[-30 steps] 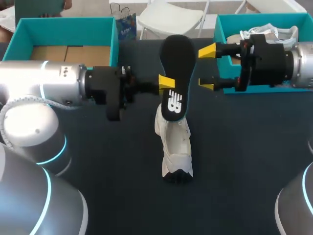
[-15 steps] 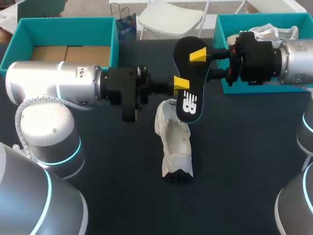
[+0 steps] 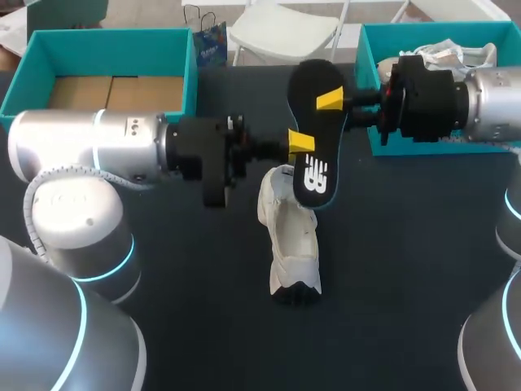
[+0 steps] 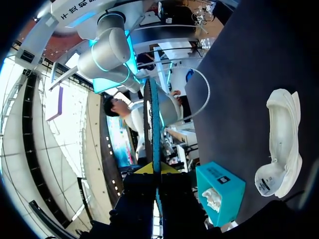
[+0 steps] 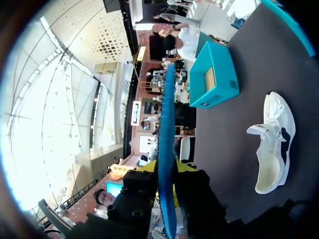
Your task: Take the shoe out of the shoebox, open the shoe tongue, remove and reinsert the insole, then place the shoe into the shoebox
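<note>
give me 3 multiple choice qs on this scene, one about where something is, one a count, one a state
1. Where is the white shoe?
A. inside a box
B. on the table, just below the insole
C. in a gripper

2. How many teal boxes are on the table?
A. two
B. one
C. three

3. How is the insole held?
A. it lies inside the shoe
B. by one gripper only
C. by both grippers, clear of the table

Answers:
1 B: the head view shows the shoe lying on the dark tabletop, with the insole's lower end over it.
2 A: the left box and the right box stand at the far corners.
3 C: the left gripper and the right gripper each clamp the insole, and each wrist view shows it edge-on between the fingers.
</note>
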`<state>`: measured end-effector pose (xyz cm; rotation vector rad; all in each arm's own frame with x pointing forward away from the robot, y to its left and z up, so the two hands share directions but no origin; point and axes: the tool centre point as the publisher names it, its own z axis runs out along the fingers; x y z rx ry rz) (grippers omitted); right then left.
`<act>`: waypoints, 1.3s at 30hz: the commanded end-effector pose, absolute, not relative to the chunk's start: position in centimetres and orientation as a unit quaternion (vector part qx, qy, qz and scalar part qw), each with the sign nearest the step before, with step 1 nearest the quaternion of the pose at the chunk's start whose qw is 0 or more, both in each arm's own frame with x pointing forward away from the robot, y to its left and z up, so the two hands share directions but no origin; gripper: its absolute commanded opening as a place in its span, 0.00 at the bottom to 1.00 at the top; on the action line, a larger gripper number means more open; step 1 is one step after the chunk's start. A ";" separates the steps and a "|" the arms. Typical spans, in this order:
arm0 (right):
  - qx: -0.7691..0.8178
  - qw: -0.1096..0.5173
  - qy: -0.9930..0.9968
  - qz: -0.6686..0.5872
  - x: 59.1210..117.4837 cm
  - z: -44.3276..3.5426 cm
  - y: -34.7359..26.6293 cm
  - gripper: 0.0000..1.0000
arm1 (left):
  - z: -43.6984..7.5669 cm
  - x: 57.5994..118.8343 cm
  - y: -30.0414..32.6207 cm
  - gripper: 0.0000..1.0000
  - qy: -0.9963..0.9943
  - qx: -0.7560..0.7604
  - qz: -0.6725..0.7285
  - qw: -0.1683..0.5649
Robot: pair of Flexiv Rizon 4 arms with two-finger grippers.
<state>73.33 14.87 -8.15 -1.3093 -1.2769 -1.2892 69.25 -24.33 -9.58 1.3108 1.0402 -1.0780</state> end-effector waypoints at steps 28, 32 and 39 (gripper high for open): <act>-0.556 0.446 -0.511 -0.481 74.5 -11.5 14.5 0.00 | -7.2 70.0 -18.6 1.00 0.546 0.593 -0.396 0.440; -0.556 0.450 -0.508 -0.481 74.4 -12.0 14.5 0.00 | -6.2 70.4 -18.8 1.00 0.552 0.603 -0.394 0.419; -0.554 0.455 -0.509 -0.477 74.5 -12.3 14.8 0.00 | -6.2 70.4 -18.8 1.00 0.552 0.603 -0.394 0.419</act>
